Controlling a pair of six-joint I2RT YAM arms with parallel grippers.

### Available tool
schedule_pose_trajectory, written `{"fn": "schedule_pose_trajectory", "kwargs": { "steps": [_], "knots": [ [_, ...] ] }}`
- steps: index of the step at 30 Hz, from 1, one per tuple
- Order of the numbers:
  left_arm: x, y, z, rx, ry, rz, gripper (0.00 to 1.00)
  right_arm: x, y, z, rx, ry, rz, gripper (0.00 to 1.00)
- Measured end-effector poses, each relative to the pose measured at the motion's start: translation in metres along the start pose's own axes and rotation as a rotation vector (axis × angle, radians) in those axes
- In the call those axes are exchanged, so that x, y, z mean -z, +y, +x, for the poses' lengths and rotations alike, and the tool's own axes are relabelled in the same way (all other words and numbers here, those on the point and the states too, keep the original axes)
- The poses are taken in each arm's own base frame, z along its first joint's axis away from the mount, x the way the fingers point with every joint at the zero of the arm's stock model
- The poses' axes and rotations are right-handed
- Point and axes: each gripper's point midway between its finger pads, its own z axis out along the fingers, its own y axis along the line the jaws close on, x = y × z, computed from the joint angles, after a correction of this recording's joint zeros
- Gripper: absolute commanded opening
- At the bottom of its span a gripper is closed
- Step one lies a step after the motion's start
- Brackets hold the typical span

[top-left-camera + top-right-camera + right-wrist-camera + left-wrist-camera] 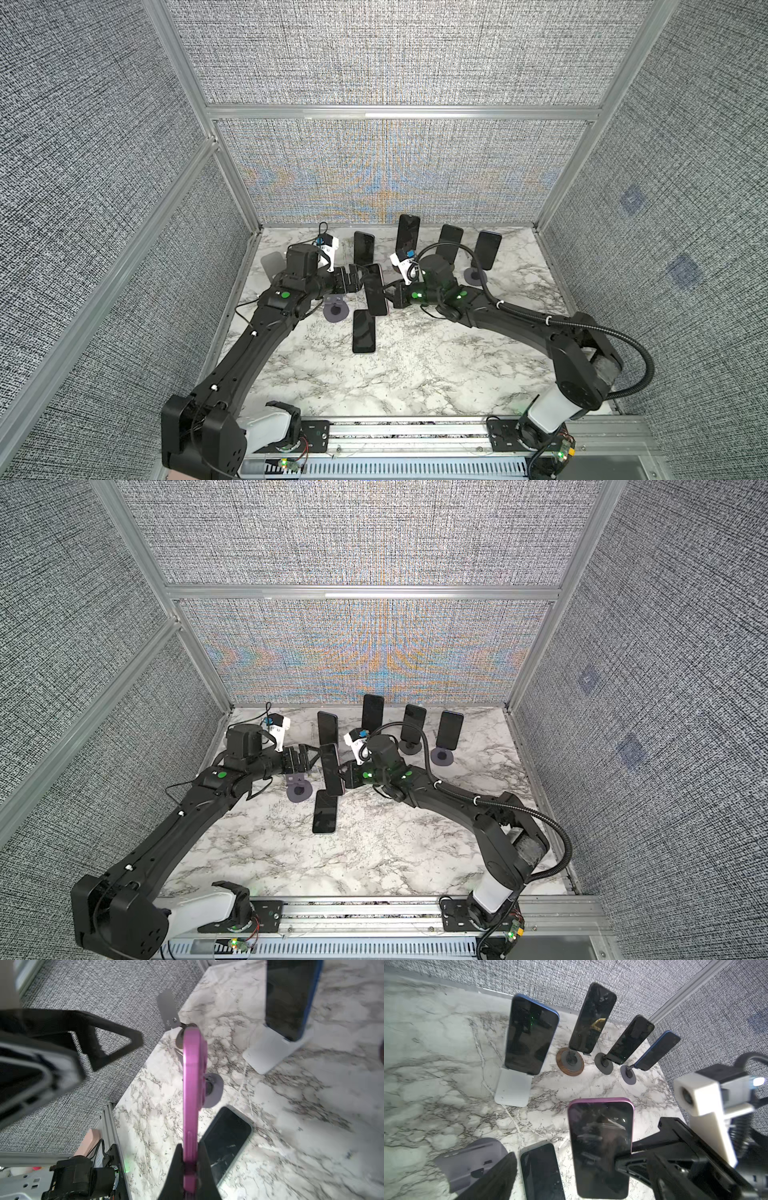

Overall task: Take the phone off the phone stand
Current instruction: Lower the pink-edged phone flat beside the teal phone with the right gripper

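slip risk: pink phone (376, 291) hung clear of the stand (336, 311) above the surface (415, 374), right end effector (190, 1147) clamped on one thin edge only, left end effector (360, 279) spread apart beside it, so it could have pivoted loose.

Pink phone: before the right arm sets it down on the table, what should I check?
1. Hold: right gripper shut on the pink phone: ok.
2. Release: left gripper open, its fingers apart from the phone: ok.
3. Removal: phone off the grey stand, which stands bare: ok.
4. Landing spot below: not ok; the flat phone and the stand lie close underneath.
5. Grip firmness for travel: cannot tell; the right fingers pinch only one long edge.
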Motion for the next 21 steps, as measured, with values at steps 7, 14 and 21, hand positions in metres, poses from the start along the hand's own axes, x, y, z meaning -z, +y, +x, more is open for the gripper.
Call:
{"fn": "schedule_pose_trajectory", "kwargs": {
  "steps": [7,14,21],
  "knots": [
    [0.017,-0.008,0.051,-0.08,0.037,-0.094,0.98,0.022,-0.038,0.059,-0.154,0.13,0.09,0.0],
    [0.004,0.03,0.131,-0.018,0.126,-0.179,0.99,0.021,-0.061,0.097,-0.264,0.201,0.142,0.0],
    [-0.025,0.044,0.158,0.04,0.159,-0.171,0.98,0.008,-0.07,0.111,-0.339,0.189,0.169,0.0]
  ]
}}
